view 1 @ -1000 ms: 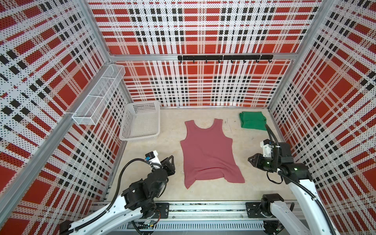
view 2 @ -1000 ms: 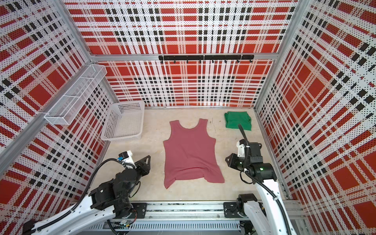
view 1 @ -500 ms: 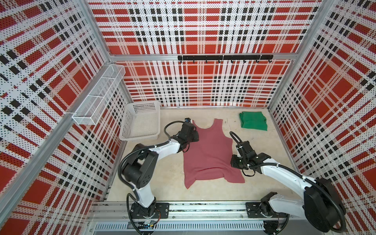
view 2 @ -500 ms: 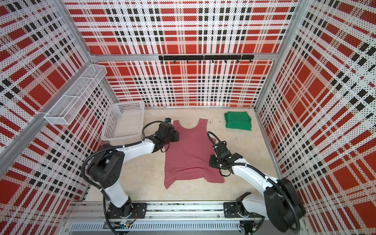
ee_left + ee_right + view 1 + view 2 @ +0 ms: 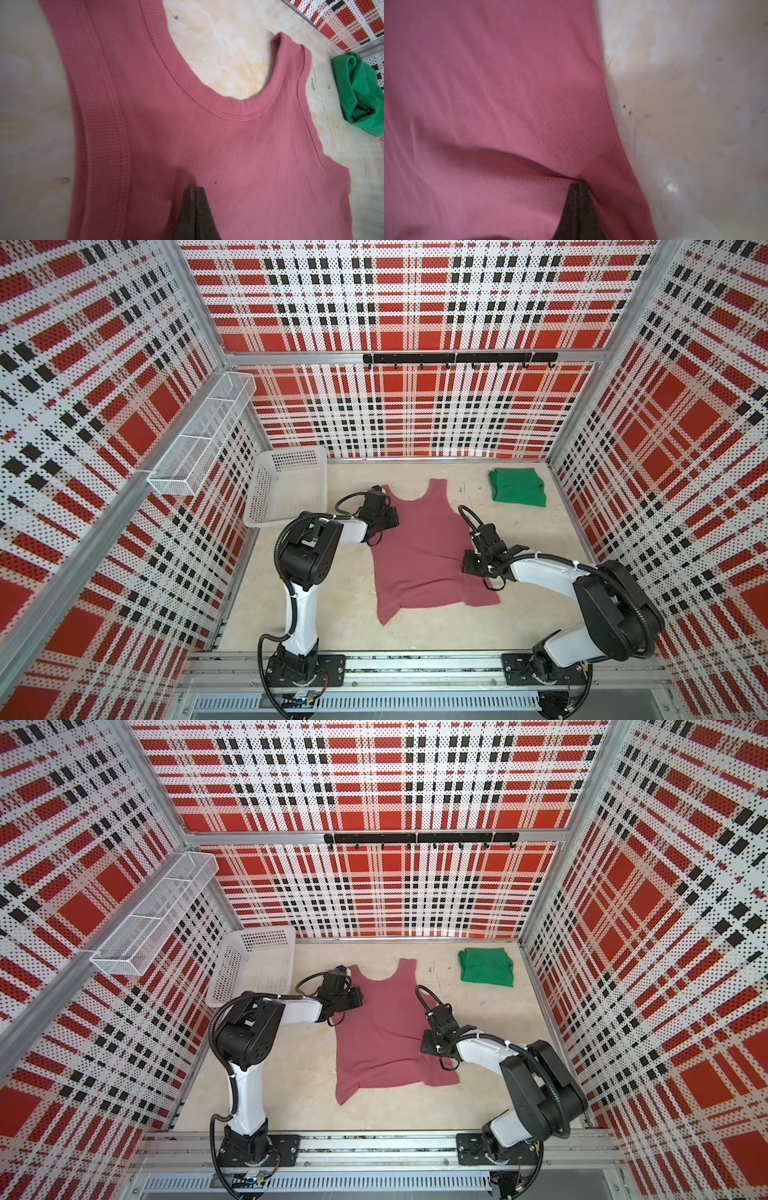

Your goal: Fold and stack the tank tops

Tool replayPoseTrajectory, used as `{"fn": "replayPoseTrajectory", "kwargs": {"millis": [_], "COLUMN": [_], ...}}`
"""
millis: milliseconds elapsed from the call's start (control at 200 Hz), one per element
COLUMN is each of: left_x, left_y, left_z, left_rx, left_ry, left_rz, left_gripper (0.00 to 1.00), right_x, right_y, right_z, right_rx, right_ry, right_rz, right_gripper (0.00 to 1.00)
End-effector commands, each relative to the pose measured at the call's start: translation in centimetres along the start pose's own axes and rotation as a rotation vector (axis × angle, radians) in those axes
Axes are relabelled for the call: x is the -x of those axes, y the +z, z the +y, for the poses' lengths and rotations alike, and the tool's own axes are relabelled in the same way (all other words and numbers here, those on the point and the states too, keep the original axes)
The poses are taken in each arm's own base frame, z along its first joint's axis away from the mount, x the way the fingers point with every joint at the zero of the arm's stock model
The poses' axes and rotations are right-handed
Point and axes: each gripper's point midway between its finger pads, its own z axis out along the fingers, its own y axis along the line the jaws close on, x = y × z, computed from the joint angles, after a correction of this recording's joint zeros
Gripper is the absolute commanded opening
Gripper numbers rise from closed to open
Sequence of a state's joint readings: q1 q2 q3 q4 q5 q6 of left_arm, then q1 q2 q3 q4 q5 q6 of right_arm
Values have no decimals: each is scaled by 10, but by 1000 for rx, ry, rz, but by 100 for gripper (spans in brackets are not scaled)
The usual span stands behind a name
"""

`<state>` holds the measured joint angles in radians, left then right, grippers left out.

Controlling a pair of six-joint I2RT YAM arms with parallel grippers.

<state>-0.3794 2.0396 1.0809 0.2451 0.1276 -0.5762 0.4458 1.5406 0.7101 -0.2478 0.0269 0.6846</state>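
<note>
— Where is the pink top (image 5: pixel 419 556)?

— Flat in the middle of the table (image 5: pixel 324 605), straps toward the back edge, hem toward the front. The green top (image 5: pixel 517 491) lies folded in the back right corner, well apart from it. A basket (image 5: pixel 266 493) stands in the back left corner.

— And the arms?

— Both top views show them reaching in from the front edge. The left gripper (image 5: pixel 392 519) is down on the pink top's left side by the armhole. The right gripper (image 5: pixel 469 568) is on its right side, nearer the hem. From up there I can't make out the jaws.

— Do the wrist views help?

— Yes. The left wrist view shows the jaws together, tips on the cloth beside the armhole seam. I can't tell whether any cloth is caught between them. That view also takes in the neckline and the green top beyond. The right wrist view shows only pink cloth and bare table. There the jaws are closed and a crease runs into the tips, so they pinch the cloth near its side edge.
</note>
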Motion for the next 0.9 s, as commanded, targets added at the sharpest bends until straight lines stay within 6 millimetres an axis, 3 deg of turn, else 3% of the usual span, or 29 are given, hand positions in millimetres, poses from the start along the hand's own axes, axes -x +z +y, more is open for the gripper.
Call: {"fn": "replayPoseTrajectory", "kwargs": {"millis": [0,150,301,401,496,586,671,747,897], "left_x": [-27,-65,-110,-111,-95,-73,-50,-35,-30], "left_y": [-14,-53,-99,-120,-129,-134,-134,-127,-105], "left_z": [32,48,61,58,45,38,29,23,31], "left_rx": [71,82,86,70,60,98,113,106,113], "left_ry": [-70,-177,-314,-349,-325,-257,-195,-160,-147], "left_rz": [31,20,-36,-85,-116,-136,-150,-146,-114], "left_gripper": [0,0,0,0,3,9,12,13,13], "right_x": [13,58,121,164,178,164,127,85,13], "right_y": [19,41,58,40,3,-35,-55,-57,-46], "right_z": [-30,-30,-22,-14,-6,-8,-19,-19,-6], "right_rx": [-121,-131,-98,-127,-137,-134,-121,-74,-41], "right_ry": [-44,-122,-214,-281,-304,-261,-189,-148,-106], "right_rz": [19,23,-13,-51,-77,-91,-62,-19,94], "right_gripper": [0,0,0,4,13,17,12,6,3]}}
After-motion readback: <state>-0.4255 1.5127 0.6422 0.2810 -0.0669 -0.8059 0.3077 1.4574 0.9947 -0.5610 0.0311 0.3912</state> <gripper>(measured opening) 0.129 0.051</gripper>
